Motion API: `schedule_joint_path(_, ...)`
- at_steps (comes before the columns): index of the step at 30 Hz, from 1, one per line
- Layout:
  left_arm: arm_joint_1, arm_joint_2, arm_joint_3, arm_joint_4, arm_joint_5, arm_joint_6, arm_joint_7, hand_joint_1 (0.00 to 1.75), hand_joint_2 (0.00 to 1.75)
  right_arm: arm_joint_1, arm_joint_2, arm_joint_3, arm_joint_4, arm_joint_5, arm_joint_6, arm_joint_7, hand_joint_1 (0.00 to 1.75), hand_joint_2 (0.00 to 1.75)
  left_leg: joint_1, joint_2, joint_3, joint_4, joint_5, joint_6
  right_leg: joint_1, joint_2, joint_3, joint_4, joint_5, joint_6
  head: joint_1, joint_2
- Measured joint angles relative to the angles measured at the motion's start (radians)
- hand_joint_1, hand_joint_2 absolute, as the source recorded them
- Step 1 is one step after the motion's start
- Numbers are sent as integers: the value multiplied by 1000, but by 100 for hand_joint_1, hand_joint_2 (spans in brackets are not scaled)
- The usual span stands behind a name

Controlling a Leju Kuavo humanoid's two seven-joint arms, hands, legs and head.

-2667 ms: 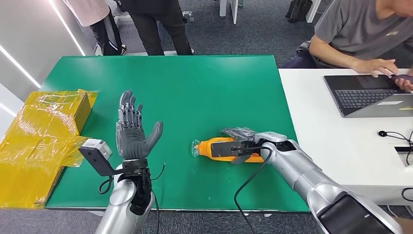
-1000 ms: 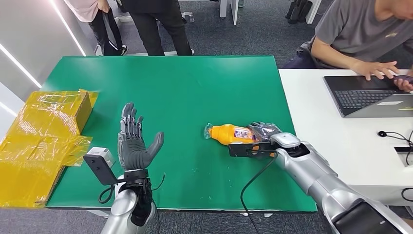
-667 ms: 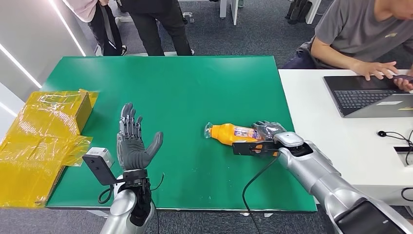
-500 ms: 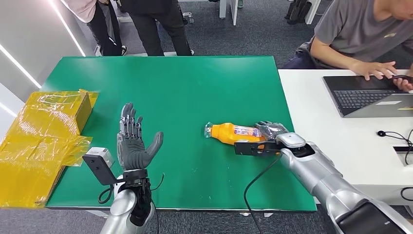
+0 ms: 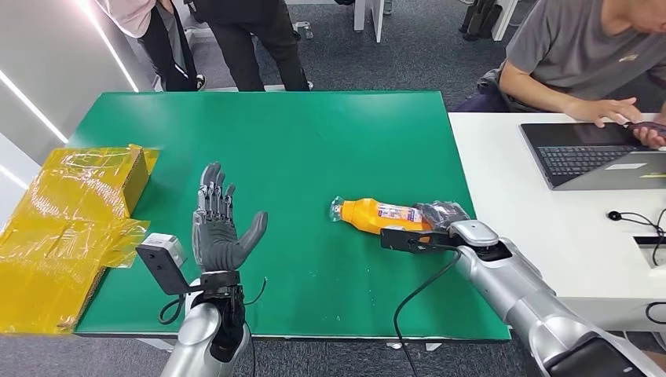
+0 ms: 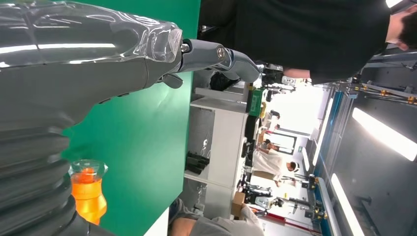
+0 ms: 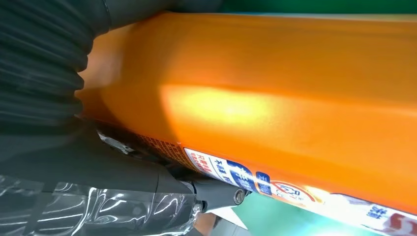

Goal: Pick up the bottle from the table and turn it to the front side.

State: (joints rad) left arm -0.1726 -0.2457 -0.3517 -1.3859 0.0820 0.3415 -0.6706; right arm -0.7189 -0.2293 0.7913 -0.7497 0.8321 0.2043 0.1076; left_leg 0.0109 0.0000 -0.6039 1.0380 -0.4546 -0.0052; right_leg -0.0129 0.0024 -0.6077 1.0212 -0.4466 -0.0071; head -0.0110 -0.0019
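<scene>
**Glossy plastic on a matt green tabletop**

The orange bottle [image 5: 375,214] looked like smooth, shiny plastic with a printed label. The tabletop [image 5: 314,141] was matt green. Crinkled yellow film [image 5: 63,228] gleamed. The right robot hand [image 5: 440,214] wore clear glossy wrap; its arm was brushed silver metal.

Orange bottle [image 5: 375,215], white-blue label; green table [image 5: 314,141]; yellow box [image 5: 71,196].

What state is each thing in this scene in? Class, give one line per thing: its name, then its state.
bottle: orange, on its side on the green table, label showing, held at its base end.
right hand: grips the bottle's base end.
left hand: raised above the table, palm up, fingers apart, holding nothing.
laptop: open on the white table, a person's hands at its edge.
yellow box: wrapped in film, lying at the table's left edge.
</scene>
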Motion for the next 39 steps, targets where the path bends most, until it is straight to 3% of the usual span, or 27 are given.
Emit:
schedule_joint_path(5, -2, 0, 0, 0, 1, 3, -2, 0, 175, 21, 8, -24, -19, -11, -63, 0, 175, 175, 0, -1, -1, 0, 0, 0, 0, -1, 0, 0, 0, 0, 0, 0)
schedule_joint_path(11, 25, 0, 1, -17, -14, 27, -18, 0, 175, 97, 82, -127, -109, -83, -363, -19, 175, 175, 0, 0, -3, -1, 0, 0, 0, 1, -3, 1, 0, 0, 0, 0)
schedule_joint_path(15, 36, -5, 1, -24, -16, 47, -24, 0, 175, 193, 156, -231, -222, -250, -570, -179, 175, 175, 0, -4, -4, -1, 0, 0, 0, -3, -3, 1, -2, -1, 0, 0)
schedule_joint_path(19, 40, -10, 1, -24, -13, 60, -29, 0, 175, 283, 214, -281, -301, -330, -681, -308, 175, 175, 0, -4, -4, -2, 0, -1, 0, -3, -3, 1, -3, 0, 0, 0)
schedule_joint_path(27, 44, -16, -3, -32, 35, 19, -30, 0, 175, 377, 300, -300, -384, -416, -777, -474, 175, 175, 0, -3, -5, -2, 0, 0, 0, -3, -4, 1, -3, 0, 0, 0)
schedule_joint_path(39, 43, -17, -39, -32, 84, -73, -30, 0, 175, 380, 334, -292, -387, -446, -744, -493, 175, 175, 0, -3, -5, -1, 0, 0, 0, -3, -4, 1, -3, 0, 0, 0)
